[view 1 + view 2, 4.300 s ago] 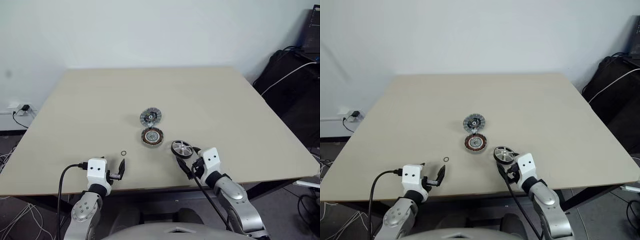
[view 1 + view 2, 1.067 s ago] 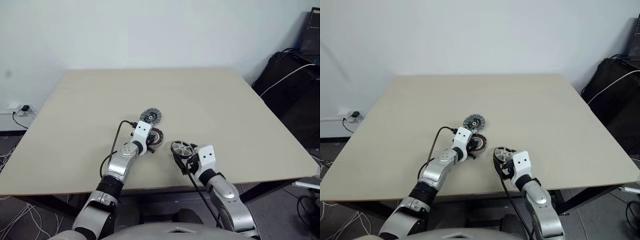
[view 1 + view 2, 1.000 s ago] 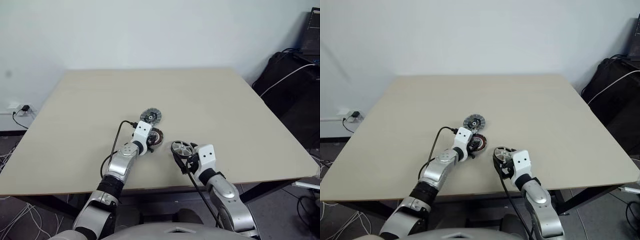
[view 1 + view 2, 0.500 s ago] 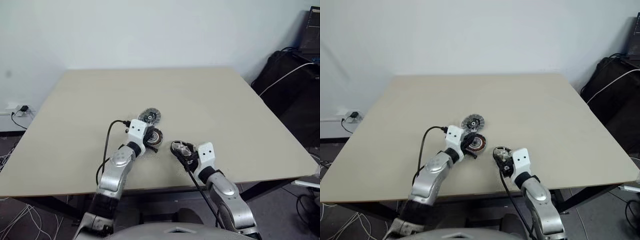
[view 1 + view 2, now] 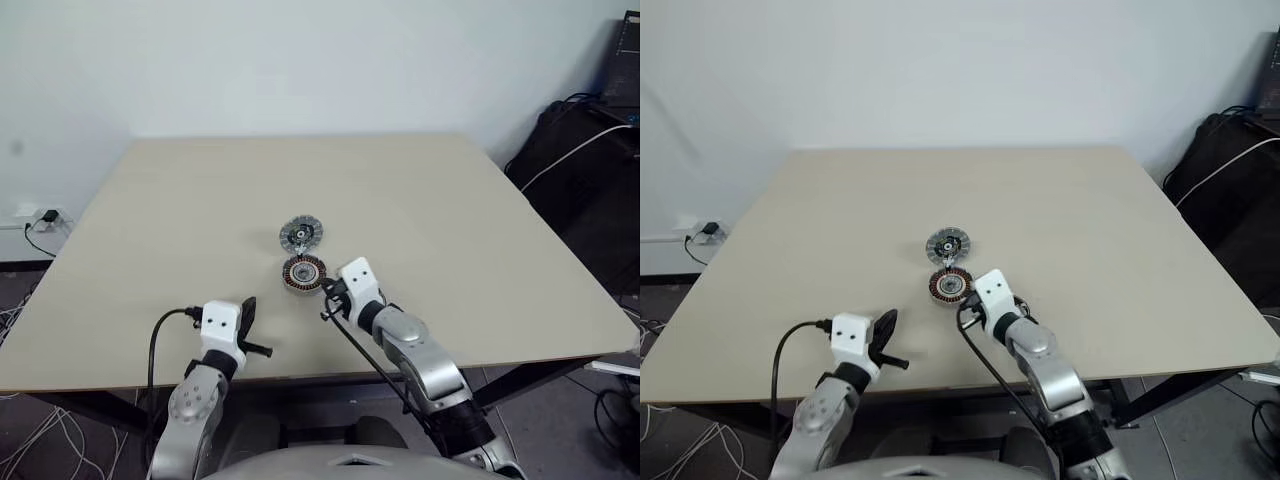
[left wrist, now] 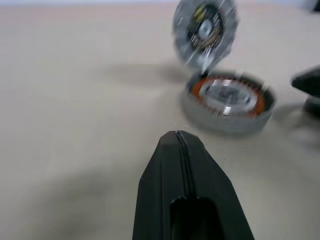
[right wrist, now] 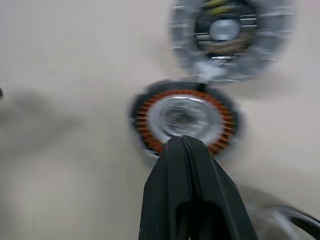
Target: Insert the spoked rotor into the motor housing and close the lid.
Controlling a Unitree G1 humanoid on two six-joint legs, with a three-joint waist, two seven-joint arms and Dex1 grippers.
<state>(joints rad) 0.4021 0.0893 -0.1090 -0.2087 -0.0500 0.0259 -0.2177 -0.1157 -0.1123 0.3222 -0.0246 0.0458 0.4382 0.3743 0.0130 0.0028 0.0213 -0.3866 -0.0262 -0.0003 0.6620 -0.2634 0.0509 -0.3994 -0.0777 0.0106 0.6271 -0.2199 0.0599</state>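
Observation:
The motor housing (image 5: 305, 272), a cup with copper coils, lies mid-table. The ribbed lid (image 5: 300, 235) leans tilted at its far side, its lower edge against the housing. My right gripper (image 7: 181, 139) is shut on nothing, and its tip hovers at the housing's near rim (image 7: 150, 150). The spoked rotor (image 7: 295, 220) shows as a dark rim and silver edge beside that gripper; in the eye views my right arm hides it. My left gripper (image 5: 248, 308) is shut and empty near the table's front edge, left of the housing (image 6: 227, 102) and well short of it.
The beige table (image 5: 450, 200) has its front edge just behind both wrists. Black bags and cables (image 5: 590, 150) stand off the table's right side. A wall socket with cords (image 5: 40, 220) is low on the wall at the left.
My left arm drew back from the housing to the front edge and shut. My right gripper swung left from the rotor toward the housing and shut empty; its arm now covers the rotor.

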